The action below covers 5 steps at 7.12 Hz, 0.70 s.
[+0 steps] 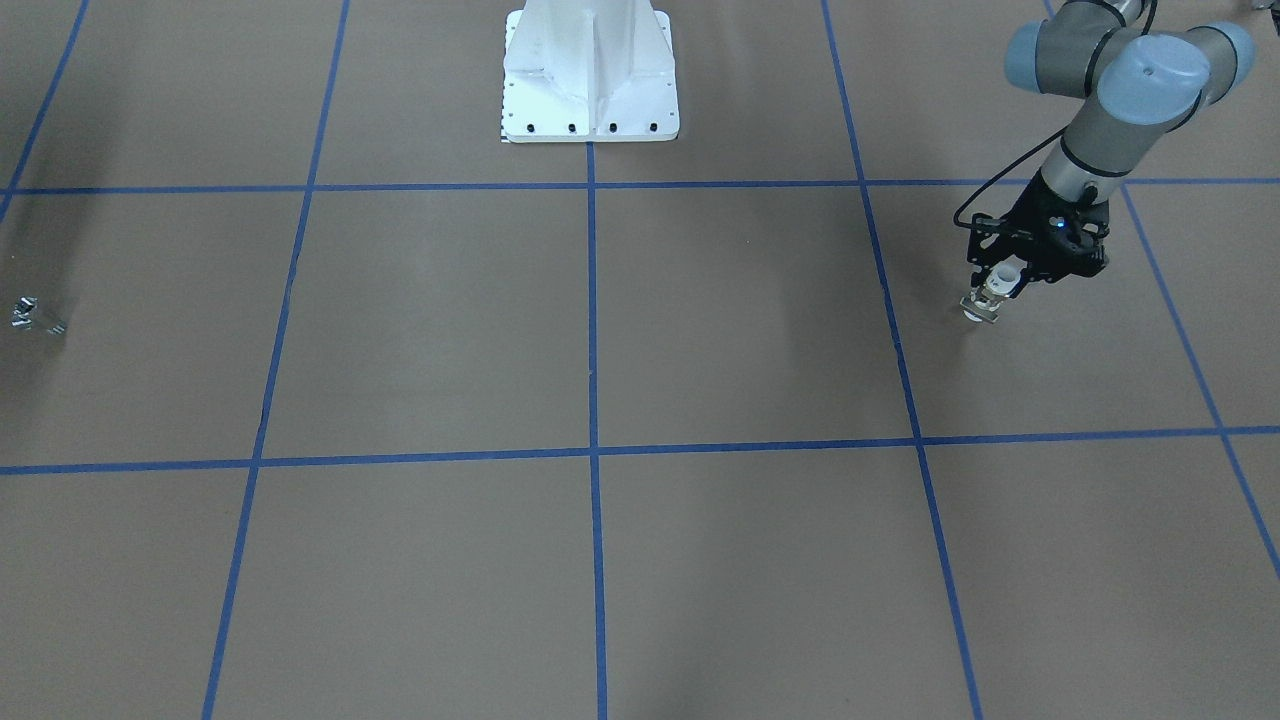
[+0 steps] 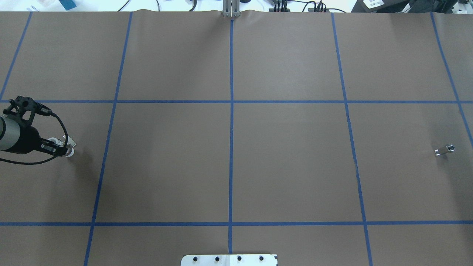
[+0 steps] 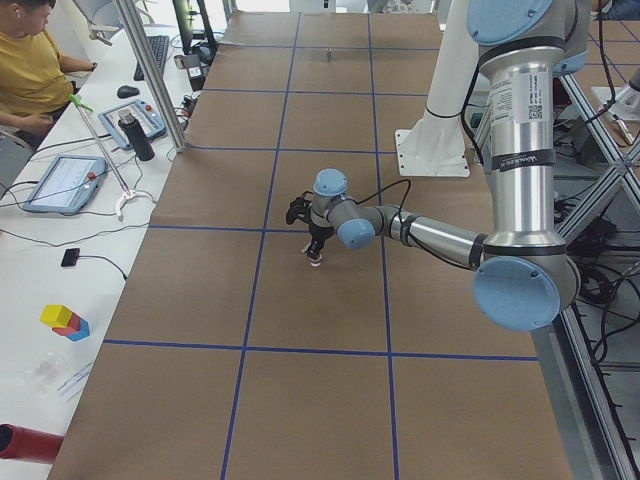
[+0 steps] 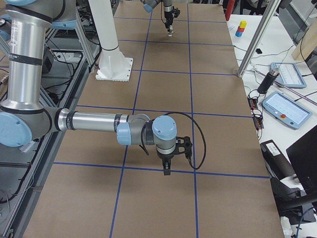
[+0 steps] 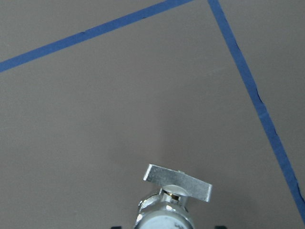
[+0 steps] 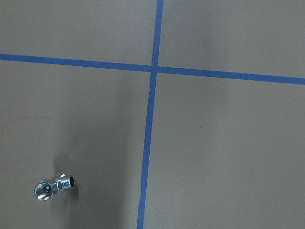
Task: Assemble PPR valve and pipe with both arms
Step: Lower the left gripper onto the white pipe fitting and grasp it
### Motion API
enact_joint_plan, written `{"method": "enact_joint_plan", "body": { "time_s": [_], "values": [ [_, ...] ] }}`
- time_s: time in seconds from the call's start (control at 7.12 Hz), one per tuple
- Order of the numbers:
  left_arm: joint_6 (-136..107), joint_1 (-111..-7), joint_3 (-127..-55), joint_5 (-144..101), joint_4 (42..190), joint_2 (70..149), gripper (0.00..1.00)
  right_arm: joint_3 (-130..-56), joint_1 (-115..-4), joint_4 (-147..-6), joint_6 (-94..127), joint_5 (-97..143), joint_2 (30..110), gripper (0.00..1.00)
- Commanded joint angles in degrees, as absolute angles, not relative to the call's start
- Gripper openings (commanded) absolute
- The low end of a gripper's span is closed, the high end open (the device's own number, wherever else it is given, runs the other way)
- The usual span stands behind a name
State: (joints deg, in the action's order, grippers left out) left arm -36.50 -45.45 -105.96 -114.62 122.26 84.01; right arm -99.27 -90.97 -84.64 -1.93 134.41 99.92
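Pinched by the left gripper [image 1: 1003, 283], the chrome valve [image 5: 175, 196] hangs low over the table [image 2: 288, 166]; the pipe fitting [image 6: 53, 187] lies well apart, near the right gripper [image 4: 167, 169], whose spread I cannot tell.

The front view looks steeply down on the counter [image 1: 750, 330], pedestal [image 1: 590, 80] at 12 o'clock; the overhead view faces it, the same pedestal at 6 o'clock. Side views look along from both ends. The left wrist view sits close over the valve [image 5: 177, 183].
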Motion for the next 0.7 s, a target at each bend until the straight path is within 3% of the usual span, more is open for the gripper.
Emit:
{"method": "enact_joint_plan", "body": {
  "time_s": [0.0, 0.28, 0.56],
  "values": [
    [-36.6, -45.5, -106.7, -115.1, 122.2, 85.5, 0.0, -99.3, -91.0, -84.6, -1.9, 134.4, 99.8, 1.0],
    [-37.2, -45.6, -108.4, -115.6, 116.3, 89.5, 0.0, -99.2, -91.0, -84.6, -1.9, 134.5, 99.8, 1.0],
    [-48.5, -45.4, -110.2, -115.1, 105.1, 99.5, 0.0, -99.2, -91.0, -84.6, -1.9, 134.4, 99.8, 1.0]
  ]
}}
